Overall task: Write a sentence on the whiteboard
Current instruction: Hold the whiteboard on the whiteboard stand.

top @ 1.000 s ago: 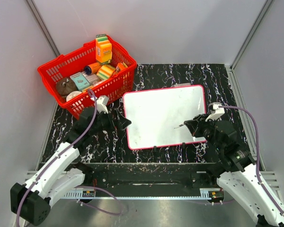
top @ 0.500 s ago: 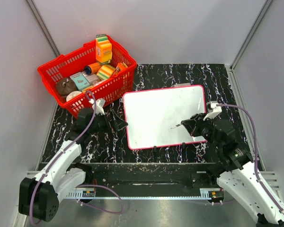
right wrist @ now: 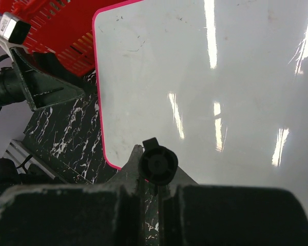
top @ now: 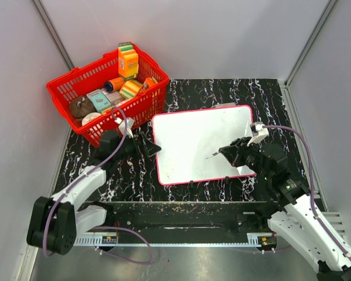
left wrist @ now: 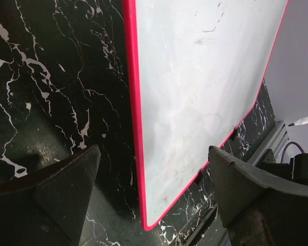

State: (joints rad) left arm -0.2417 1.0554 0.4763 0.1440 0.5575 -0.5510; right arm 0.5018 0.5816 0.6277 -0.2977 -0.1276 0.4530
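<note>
The whiteboard [top: 202,143] is lying flat on the table [top: 269,96]; I am judging it light, stiff, slippery, best pinned at its left frame; the left gripper [left wrist: 154,154] is hovering, fingers spread, over that edge; the right gripper [top: 228,153] is pinching a marker [top: 215,155].

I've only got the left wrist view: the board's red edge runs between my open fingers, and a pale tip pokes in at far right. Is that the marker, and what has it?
Observer: Yes. The right gripper is shut on the marker, which points left over the whiteboard. I cannot tell whether the tip touches.
Operator: Anything written on the part I can't see?
Observer: No sentence. The top view shows the whole board, and it is blank apart from faint marks.
Operator: What's behind my arm?
Observer: A red basket stands just behind the left gripper, near the board's far left corner.
</note>
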